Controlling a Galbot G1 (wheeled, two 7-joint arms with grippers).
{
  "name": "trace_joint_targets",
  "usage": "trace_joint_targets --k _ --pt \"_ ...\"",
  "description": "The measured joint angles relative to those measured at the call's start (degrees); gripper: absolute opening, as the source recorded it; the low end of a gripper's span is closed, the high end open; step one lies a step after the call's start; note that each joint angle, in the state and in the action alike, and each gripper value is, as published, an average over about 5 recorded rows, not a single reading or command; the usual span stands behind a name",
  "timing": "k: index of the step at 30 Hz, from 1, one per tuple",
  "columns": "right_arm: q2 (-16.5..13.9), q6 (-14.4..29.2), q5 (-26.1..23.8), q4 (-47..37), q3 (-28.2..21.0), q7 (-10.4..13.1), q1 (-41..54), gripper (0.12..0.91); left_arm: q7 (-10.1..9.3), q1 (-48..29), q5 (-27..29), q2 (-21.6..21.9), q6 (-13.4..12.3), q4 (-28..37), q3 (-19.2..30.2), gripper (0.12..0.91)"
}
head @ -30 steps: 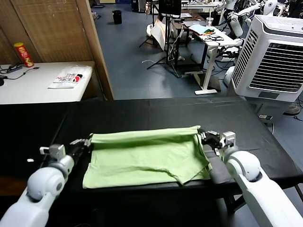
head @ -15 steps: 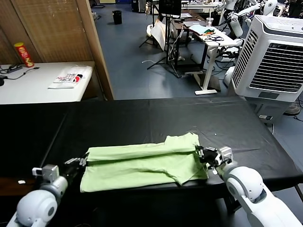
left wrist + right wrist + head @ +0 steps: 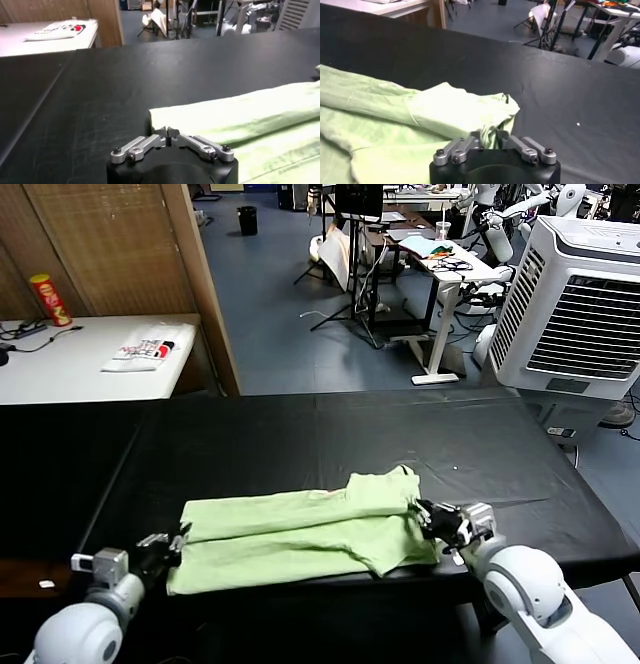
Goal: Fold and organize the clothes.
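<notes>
Leftmost, a white side table (image 3: 60,369) carries a red snack can (image 3: 45,299) and a folded white item with red-black print (image 3: 143,351), next to a wooden partition (image 3: 150,254). The black-covered work table (image 3: 300,434) fills the middle of the head view.

Down at the near left edge sits the left gripper (image 3: 172,546), just at the left end of the pale green polo shirt (image 3: 300,529). From its wrist camera the left gripper (image 3: 170,133) shows its linkage bars splayed outward, but the fingertips themselves are hidden close behind the housing — whether they pinch the cloth edge or stand apart I cannot tell.

The shirt lies near the front edge of the black table, folded into a long band running left to right, one layer lapped over another along its length. Its right end is bunched, with a flap rising toward the far side.

At that right end is the right gripper (image 3: 432,519), touching or just beside the crumpled fabric. In the right wrist view the right gripper (image 3: 491,136) meets the shirt (image 3: 420,125) at a rumpled fold; the linkage is spread, yet the tips are buried in cloth, so its state cannot be told either.

Beyond the table to the right stands a white air cooler (image 3: 570,304), with a cluttered desk (image 3: 445,259) farther back.
</notes>
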Motion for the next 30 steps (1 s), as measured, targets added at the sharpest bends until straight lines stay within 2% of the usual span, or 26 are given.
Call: trace_joint_targets --k 3,6,9,14,19,26,28,30 --pt "1.42 1.19 -1.18 -2.07 -0.4 1.06 2.37 0.776 -0.32 -0.53 -0.87 -0.28 0.19 -0.27 -0.16 0.64" --pt "3.68 1.57 -2.67 -5.18 -1.67 1.57 5.75 0.795 -1.1 -2.15 -2.81 -1.0 0.55 0.63 0.15 0.758" --pt "6.27 1.69 -4.0 -8.61 -3.25 1.85 9.17 0.798 -1.46 -4.91 -5.47 -1.86 1.37 2.43 0.97 0.793" --pt "10.22 1.88 -5.19 -13.99 -5.46 1.88 13.27 0.798 -2.12 -10.2 -8.78 -3.19 2.78 6.18 2.7 0.798" --pt "12.77 1.81 -6.2 -17.9 -6.8 1.95 14.6 0.783 -3.4 -13.89 -12.42 -4.21 3.72 9.3 3.65 0.798" --pt "14.37 2.05 -7.02 -21.02 -7.52 1.82 15.09 0.67 -3.29 -14.74 -13.07 -4.58 3.78 11.16 3.74 0.795" --pt "14.95 2.39 -7.47 -21.64 -7.43 1.69 15.13 0.654 -3.26 -14.69 -12.95 -4.7 3.67 11.45 3.68 0.76" --pt "15.58 2.84 -7.93 -22.06 -7.27 1.58 15.0 0.618 -3.27 -14.55 -12.84 -4.83 3.57 11.66 3.57 0.676"
